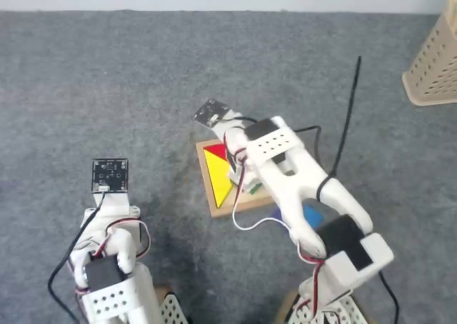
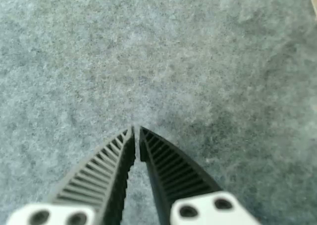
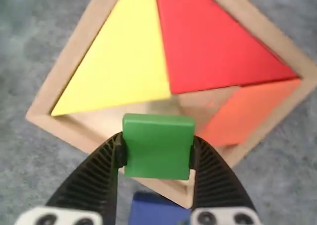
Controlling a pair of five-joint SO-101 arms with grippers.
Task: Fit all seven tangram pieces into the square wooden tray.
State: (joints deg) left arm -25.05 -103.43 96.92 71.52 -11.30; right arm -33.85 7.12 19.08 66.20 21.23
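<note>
The counter (image 1: 143, 74) is covered in grey carpet-like fabric, and a beige perforated basket (image 1: 435, 60) stands at its far right edge.

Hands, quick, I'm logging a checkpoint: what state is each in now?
Left hand: closed, holding nothing.
Right hand: closed on the green piece.

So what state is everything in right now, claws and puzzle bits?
tray: partly filled.
left gripper: shut, empty.
right gripper: shut on green piece.
green piece: held above tray.
yellow triangle: seated in tray.
red triangle: seated in tray.
orange piece: in tray.
blue piece: outside tray.
</note>
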